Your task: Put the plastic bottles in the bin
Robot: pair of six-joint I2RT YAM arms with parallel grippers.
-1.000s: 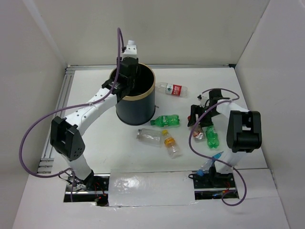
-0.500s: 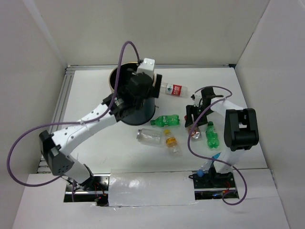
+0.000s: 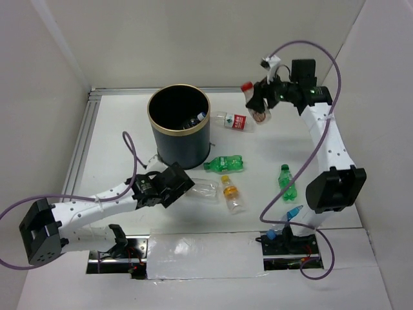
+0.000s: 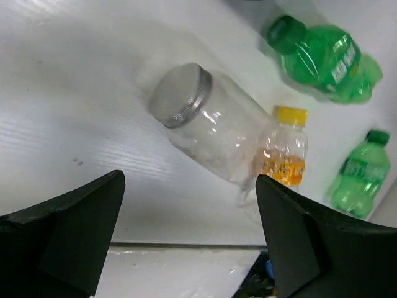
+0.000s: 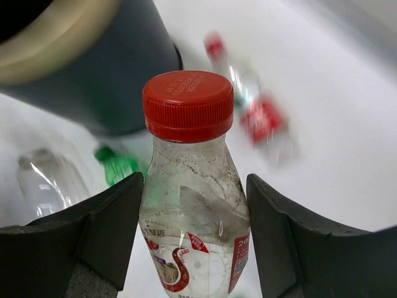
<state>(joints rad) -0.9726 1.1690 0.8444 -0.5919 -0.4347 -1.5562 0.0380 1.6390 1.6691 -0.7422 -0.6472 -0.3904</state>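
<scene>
The bin (image 3: 160, 147) is dark with a gold rim and stands at the back centre; a bottle (image 3: 193, 121) lies inside it. High above the table to the bin's right, my right gripper (image 3: 259, 105) (image 5: 195, 202) is shut on a clear plastic bottle (image 5: 193, 217) with a red cap (image 3: 247, 87). My left gripper (image 3: 186, 183) (image 4: 186, 239) is open and low over the table. It stops just short of a clear silver-capped bottle (image 4: 208, 127) (image 3: 205, 187), with nothing between its fingers. Beyond lie a yellow-capped bottle (image 4: 284, 152) (image 3: 231, 194) and two green bottles (image 3: 224, 163) (image 3: 286, 182).
A red-and-white labelled bottle (image 3: 233, 121) lies on the table right of the bin. A small blue object (image 3: 292, 212) sits near the right arm's base. White walls close in the table at the back and on both sides.
My left arm swung from over the bin down to the table by the clear bottle, and its jaws opened. My right arm lifted the red-capped bottle off the table, up and back.
</scene>
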